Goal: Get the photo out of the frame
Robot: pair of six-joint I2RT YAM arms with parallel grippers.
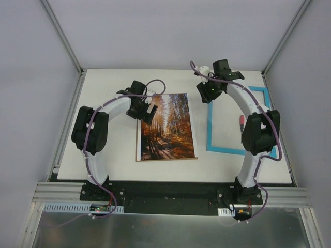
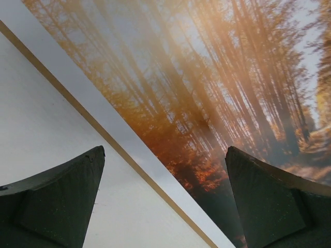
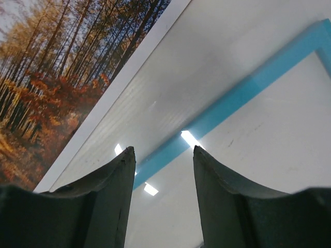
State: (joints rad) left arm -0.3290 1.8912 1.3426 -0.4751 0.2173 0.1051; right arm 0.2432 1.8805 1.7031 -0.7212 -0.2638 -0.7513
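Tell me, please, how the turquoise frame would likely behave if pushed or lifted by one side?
The frame is thin bars around an open middle, so probably light and might flex when lifted. Lying flat on the table, it would likely slide or pivot, not tip. Light glints off it, so perhaps slippery.

**Arms: white links, black joints**

Left arm [image 1: 90, 129] and right arm [image 1: 261, 132]: white curved shells and bulky black joint housings above the long black base plate [image 1: 170, 192]. A purple cable [image 1: 91, 164] runs along each. Farthest from the plate, matte dark wedge-shaped fingers [image 2: 57, 201].

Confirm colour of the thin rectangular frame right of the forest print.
The thin rectangular frame is bright turquoise-blue; shows best in top external view.
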